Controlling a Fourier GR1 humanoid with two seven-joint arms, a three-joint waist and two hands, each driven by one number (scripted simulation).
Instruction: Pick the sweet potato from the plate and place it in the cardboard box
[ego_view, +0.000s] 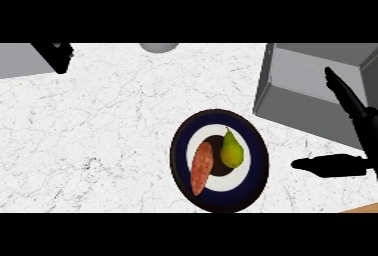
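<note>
A dark blue plate (257, 155) with a white ring lies on the white marbled surface (96, 125). On its left part lies the orange sweet potato (201, 167), and a green pear (231, 149) lies just beside it at the right. Up and to the right of the plate stands a grey open box (310, 85). The right hand (363, 125) is right of the plate and apart from it, its fingers (341, 90) straight before the box, its thumb pointing toward the plate. The left hand (57, 56) is out of view.

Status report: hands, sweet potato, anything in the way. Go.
Right hand open, empty, right of plate. Left hand out of view. Sweet potato lying on plate, untouched. Pear beside it, may crowd the grasp.
</note>
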